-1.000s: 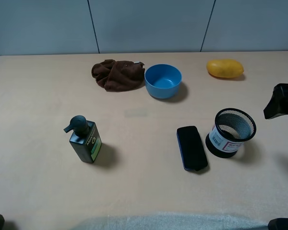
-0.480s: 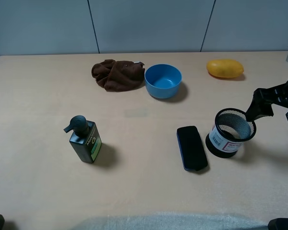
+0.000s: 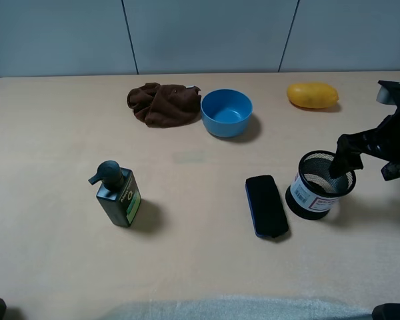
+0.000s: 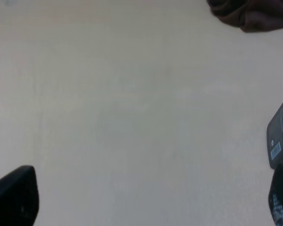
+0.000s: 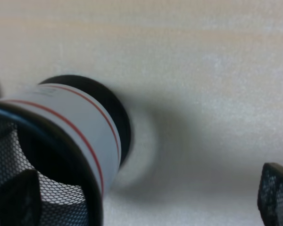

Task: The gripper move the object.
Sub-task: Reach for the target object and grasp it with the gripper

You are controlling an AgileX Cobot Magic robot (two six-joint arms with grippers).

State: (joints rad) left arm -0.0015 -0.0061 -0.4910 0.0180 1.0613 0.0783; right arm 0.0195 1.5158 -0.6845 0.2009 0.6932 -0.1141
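One left gripper point(image 4: 146, 202): far left of the pen cup point(image 3: 320, 185); fingers spread wide over bare tabletop with nothing between them. Judged idle in this step.
Pump bottle point(image 3: 118, 198): dark green, upright, well left of the pen cup. Judged a bystander.
Brown cloth point(image 3: 163, 103): crumpled, behind and well left of the pen cup.
Blue bowl point(image 3: 227, 112): behind and left of the pen cup, well apart; nothing seen inside.
Black case point(image 3: 267, 205): flat, just left of the pen cup; a narrow gap appears between them.
Pen cup: black mesh with a white-and-red label low down; upright on the table point(image 3: 53, 133), mouth open upward.
Yellow fruit point(image 3: 312, 95): behind the pen cup, well apart.
Right gripper point(image 3: 365, 159): over the pen cup's right side, jaws apart. One finger dips inside the mouth and the other hangs outside the wall. Judged set to pinch the wall, since the cup looks too wide to grasp whole.
Hard to make out: the right wrist view is blurred, so finger-to-mesh contact cannot be told. The right arm is cut off at the frame edge. The pen cup's interior floor is unseen.
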